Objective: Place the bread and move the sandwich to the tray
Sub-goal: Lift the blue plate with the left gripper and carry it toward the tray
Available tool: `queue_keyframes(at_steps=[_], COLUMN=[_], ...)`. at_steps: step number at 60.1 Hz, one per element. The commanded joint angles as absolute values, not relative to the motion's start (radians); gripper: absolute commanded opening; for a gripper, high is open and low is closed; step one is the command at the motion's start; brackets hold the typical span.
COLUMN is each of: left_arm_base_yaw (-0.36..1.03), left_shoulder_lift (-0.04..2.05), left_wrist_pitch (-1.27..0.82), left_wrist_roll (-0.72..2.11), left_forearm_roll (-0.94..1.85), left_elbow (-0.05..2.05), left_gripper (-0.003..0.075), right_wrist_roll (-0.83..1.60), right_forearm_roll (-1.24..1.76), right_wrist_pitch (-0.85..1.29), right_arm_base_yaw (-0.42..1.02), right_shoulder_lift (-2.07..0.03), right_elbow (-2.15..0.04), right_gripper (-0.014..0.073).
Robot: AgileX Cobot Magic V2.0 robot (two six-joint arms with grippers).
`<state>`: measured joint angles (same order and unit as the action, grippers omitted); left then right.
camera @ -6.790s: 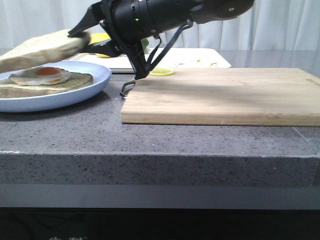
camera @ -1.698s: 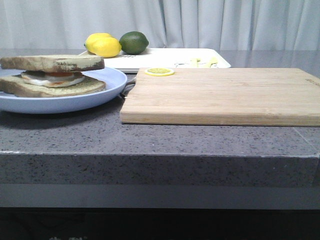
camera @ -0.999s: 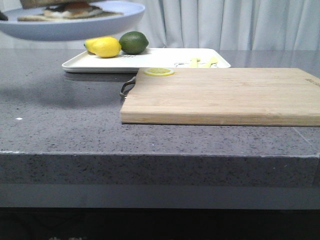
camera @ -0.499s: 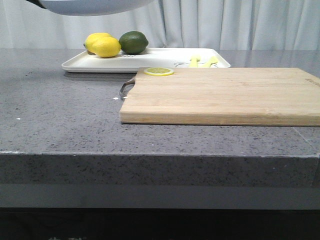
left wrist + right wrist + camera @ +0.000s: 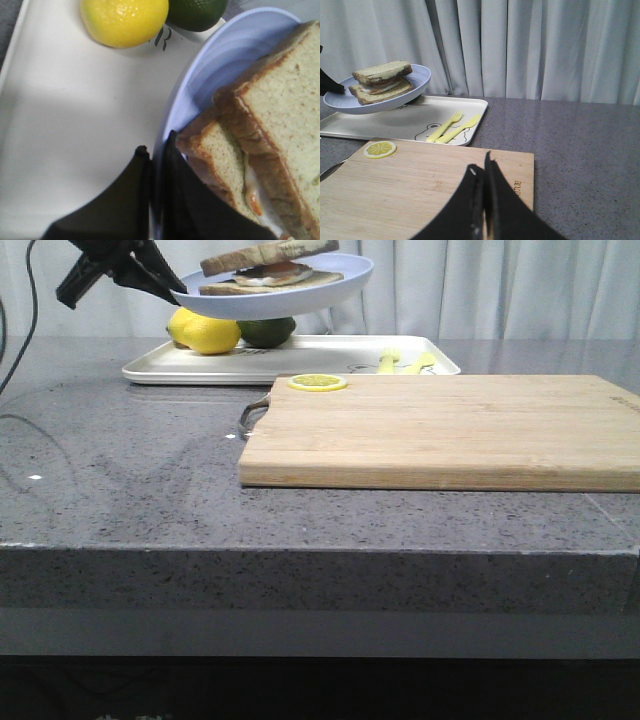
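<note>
The sandwich [image 5: 268,267] lies on a pale blue plate [image 5: 270,295], with the bread [image 5: 265,254] as its top slice over the egg. My left gripper [image 5: 165,280] is shut on the plate's rim and holds it tilted in the air above the left part of the white tray [image 5: 330,358]. In the left wrist view my gripper [image 5: 156,150] pinches the plate [image 5: 225,60], with the sandwich [image 5: 270,130] beside the fingers and the tray [image 5: 65,125] below. My right gripper [image 5: 481,167] is shut and empty over the cutting board [image 5: 410,185].
Two lemons [image 5: 205,335] and an avocado [image 5: 268,332] sit on the tray's left end, under the plate. Yellow cutlery [image 5: 452,127] lies on its right end. A lemon slice [image 5: 318,383] lies on the wooden board's far left corner.
The bread was set on the egg slice. My left gripper then lifted the plate with the sandwich off the table, up and to the right, and it now hangs over the tray.
</note>
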<state>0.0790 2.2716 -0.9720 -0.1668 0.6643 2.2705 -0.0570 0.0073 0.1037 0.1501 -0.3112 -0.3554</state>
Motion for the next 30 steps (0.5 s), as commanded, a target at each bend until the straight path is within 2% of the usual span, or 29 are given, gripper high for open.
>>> queue_keyframes(at_steps=[1, 30], left_arm_base_yaw=[0.090, 0.088], left_shoulder_lift=[2.228, 2.235], left_wrist_pitch=[-0.911, -0.885], left_wrist_roll=[-0.195, -0.202], left_forearm_roll=[0.737, 0.663], left_elbow=[2.353, 2.361], left_gripper=[-0.0018, -0.0018], right_wrist_roll=[-0.057, -0.057], right_forearm_roll=[0.009, 0.009], right_wrist_pitch=[0.019, 0.019], right_arm_base_yaw=[0.148, 0.148], right_shoulder_lift=[-0.315, -0.315], right_elbow=[-0.381, -0.381], right_gripper=[-0.0060, -0.0060])
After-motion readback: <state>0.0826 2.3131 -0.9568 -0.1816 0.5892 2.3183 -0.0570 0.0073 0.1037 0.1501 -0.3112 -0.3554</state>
